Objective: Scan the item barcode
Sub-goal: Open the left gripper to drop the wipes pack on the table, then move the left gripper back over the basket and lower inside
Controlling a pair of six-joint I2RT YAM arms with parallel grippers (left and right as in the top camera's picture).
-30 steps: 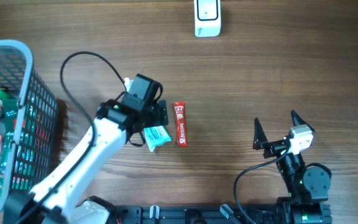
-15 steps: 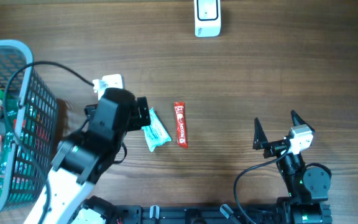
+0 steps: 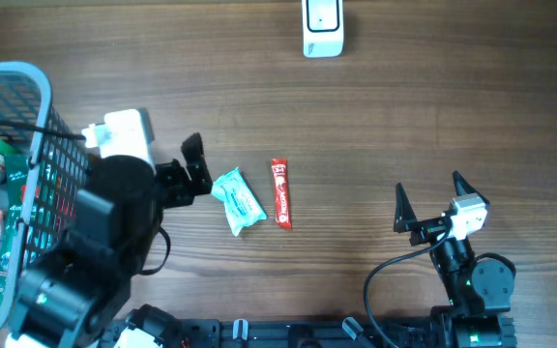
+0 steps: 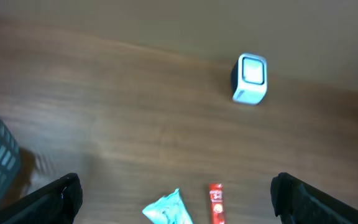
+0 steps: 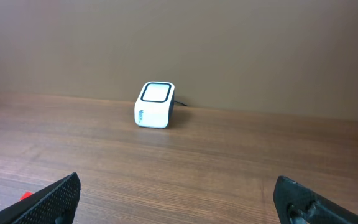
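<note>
Withdrawn toward the basket (image 3: pixel 29 75) at left, left gripper (image 3: pixel 194 166) stands wide; packet (image 3: pixel 238 201) and stick (image 3: pixel 281 193) lie clear mid-frame; right gripper (image 3: pixel 431 197), lower right, wide.

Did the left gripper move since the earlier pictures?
Yes. The left gripper has drawn back to the left, away from the red stick, toward the basket.

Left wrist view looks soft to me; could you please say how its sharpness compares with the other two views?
Left wrist view: blurred throughout, with the white box-shaped scanner and the teal crinkled packet smeared at their edges. Right wrist view: the scanner is crisp, while the near dark fingers are soft. Overhead view: evenly lit and sharp across the brown wooden table, with no glare.
</note>
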